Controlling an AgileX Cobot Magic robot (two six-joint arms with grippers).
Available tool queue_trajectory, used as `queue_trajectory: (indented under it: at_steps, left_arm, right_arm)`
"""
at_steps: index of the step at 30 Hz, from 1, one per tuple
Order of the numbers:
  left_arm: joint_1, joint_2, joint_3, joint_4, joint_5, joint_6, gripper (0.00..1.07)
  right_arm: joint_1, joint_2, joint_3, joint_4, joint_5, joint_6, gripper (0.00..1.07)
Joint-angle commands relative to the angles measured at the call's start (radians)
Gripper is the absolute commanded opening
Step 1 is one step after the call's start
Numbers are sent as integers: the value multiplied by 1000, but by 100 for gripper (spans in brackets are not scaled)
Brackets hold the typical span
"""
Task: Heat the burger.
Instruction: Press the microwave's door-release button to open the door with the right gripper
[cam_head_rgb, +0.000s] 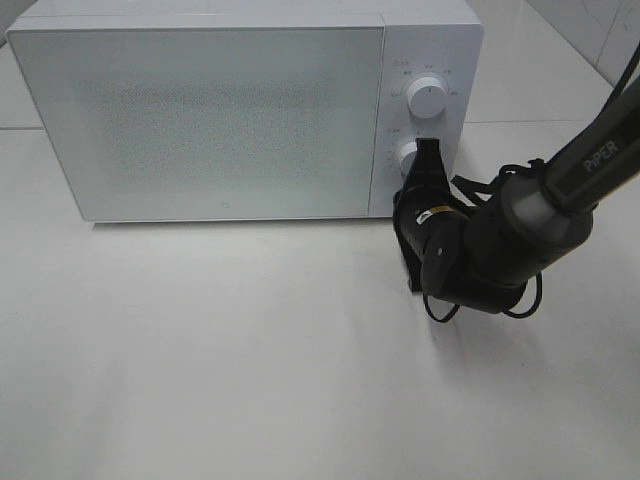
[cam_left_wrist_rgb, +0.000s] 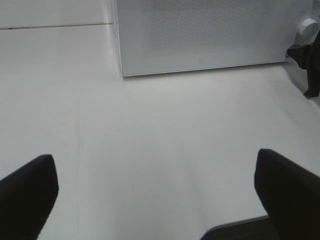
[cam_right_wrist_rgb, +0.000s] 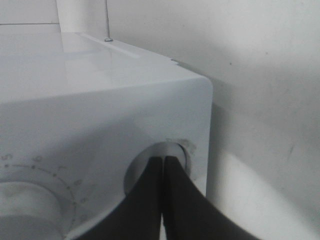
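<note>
right gripper (cam_head_rgb: 428, 152) at the lower knob (cam_head_rgb: 405, 157) of the closed microwave (cam_head_rgb: 220, 110).
the right gripper's two fingers (cam_right_wrist_rgb: 145, 200) are pressed together with no gap, their tips at the front of the lower knob and not clasped around it; the upper knob (cam_head_rgb: 429, 97) sits free above. the left gripper (cam_left_wrist_rgb: 155, 167) hangs over the white table (cam_head_rgb: 250, 350) in front of the microwave, jaws spread wide with nothing between them. the burger appears in no view; the frosted door lets nothing inside be made out, so its place cannot be told.
</note>
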Motion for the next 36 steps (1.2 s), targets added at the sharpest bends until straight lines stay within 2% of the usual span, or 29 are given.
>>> queue_trajectory:
  at_steps: [1,15,19,36]
  left_arm:
    - [0,-16,3,-6,0,-4,100]
    - [0,-16,3,-6,0,-4,100]
    - [0,-16,3,-6,0,-4,100]
    - [0,-16,3,-6,0,-4,100]
  right_arm:
    - [-4,-4,-36,-4,-76,-17,0]
    - [-27,-3,-142,68,-124,-140,0]
    - [-37,-3,-169,52,-115,-160,0]
    - [-37,-14,-153,50,-76,-182,0]
